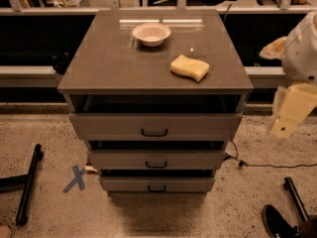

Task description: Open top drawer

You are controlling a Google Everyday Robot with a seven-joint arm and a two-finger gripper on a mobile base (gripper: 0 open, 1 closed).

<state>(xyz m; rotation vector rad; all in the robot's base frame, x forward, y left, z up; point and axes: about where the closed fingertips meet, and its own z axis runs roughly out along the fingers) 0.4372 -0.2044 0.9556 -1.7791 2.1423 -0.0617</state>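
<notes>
The top drawer [114,125] is the widest of three grey-brown fronts, with a small black centre handle [154,132]. It stands pulled out a little from the cabinet, with a dark gap above its front under the cabinet top [119,63]. My gripper [290,115] is cream-coloured and hangs at the right edge of the view, to the right of the cabinet at about drawer height, apart from the drawer and its handle. It holds nothing that I can see.
A white bowl [151,33] and a yellow sponge [189,67] sit on the cabinet top. The two narrower drawers [124,158] [129,184] lie below. On the floor are a blue tape X [75,178], a black stand leg [28,182], a cable [267,165] and a shoe [277,222].
</notes>
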